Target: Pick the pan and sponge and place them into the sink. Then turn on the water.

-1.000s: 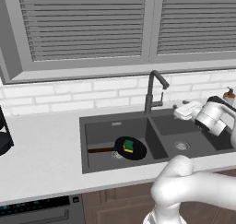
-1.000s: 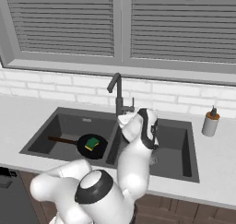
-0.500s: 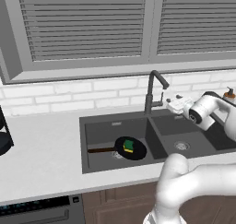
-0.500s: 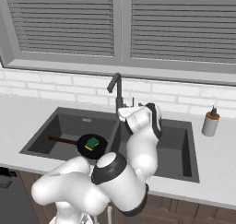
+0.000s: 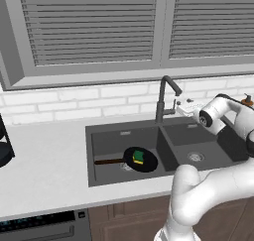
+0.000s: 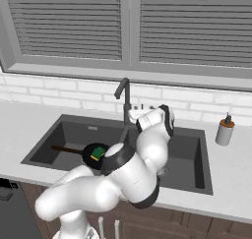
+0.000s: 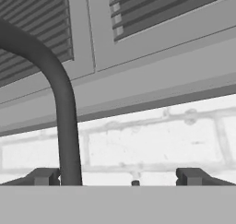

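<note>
Open claw (image 5: 182,103) now nearer the faucet (image 5: 164,97) than before

Grey slatted blinds (image 5: 94,27) cover the window above a white brick backsplash (image 5: 74,103); below it runs a pale grey counter (image 5: 44,155) over brown cabinets (image 5: 124,217).

Base views flank arm, share sink (image 5: 149,136) (image 6: 59,130); hand view close, facing faucet (image 7: 60,103), wall.
</note>
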